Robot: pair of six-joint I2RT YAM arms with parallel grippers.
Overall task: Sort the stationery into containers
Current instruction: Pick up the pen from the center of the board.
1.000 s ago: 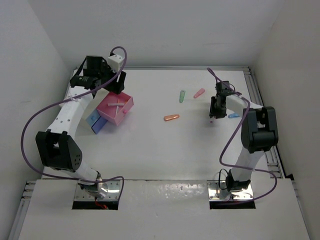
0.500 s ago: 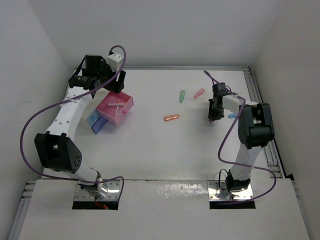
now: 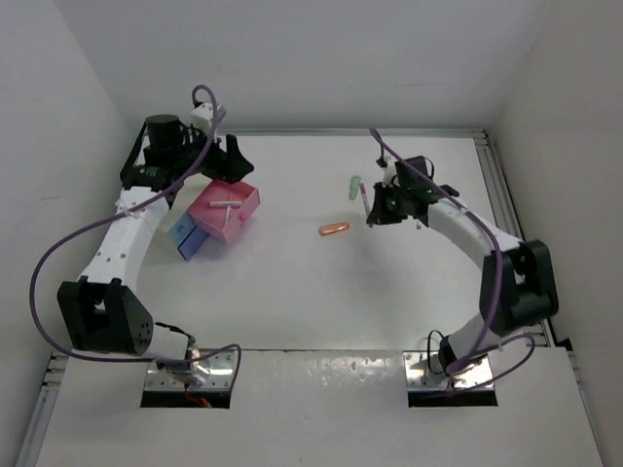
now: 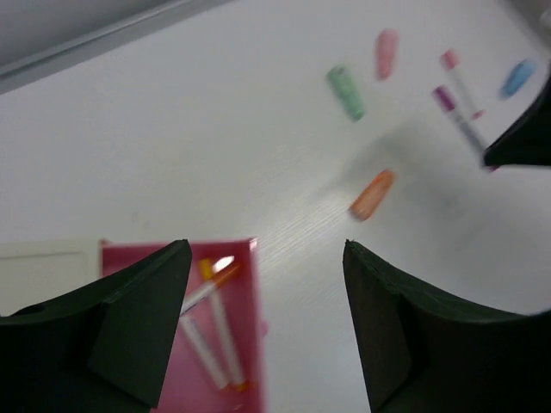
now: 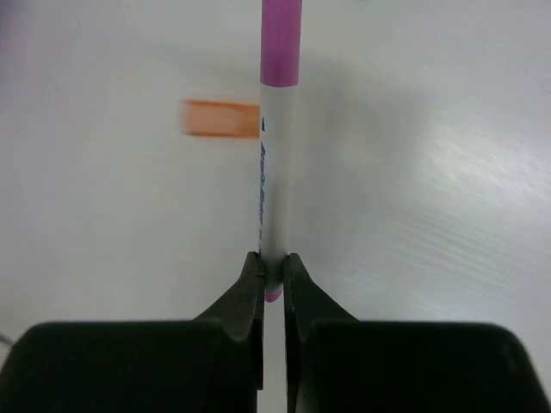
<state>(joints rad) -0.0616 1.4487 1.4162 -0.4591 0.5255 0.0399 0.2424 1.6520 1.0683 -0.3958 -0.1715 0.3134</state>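
Pinching the pink-capped pen [image 5: 280, 172] it had just closed on, the right tool [image 5: 272, 275] carried it from the tabletop's right edge toward the left-edge pink box [image 3: 238, 222], where the spread left tool [image 4: 267, 249] waited.

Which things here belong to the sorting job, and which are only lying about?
Job: pink translucent plastic box, pens inside it, blue translucent plastic box, white pen with magenta cap in the right gripper, stubby orange piece, stubby green piece, stubby pink piece, stubby light-blue piece.
Not the job: purple cables, metal base plates.
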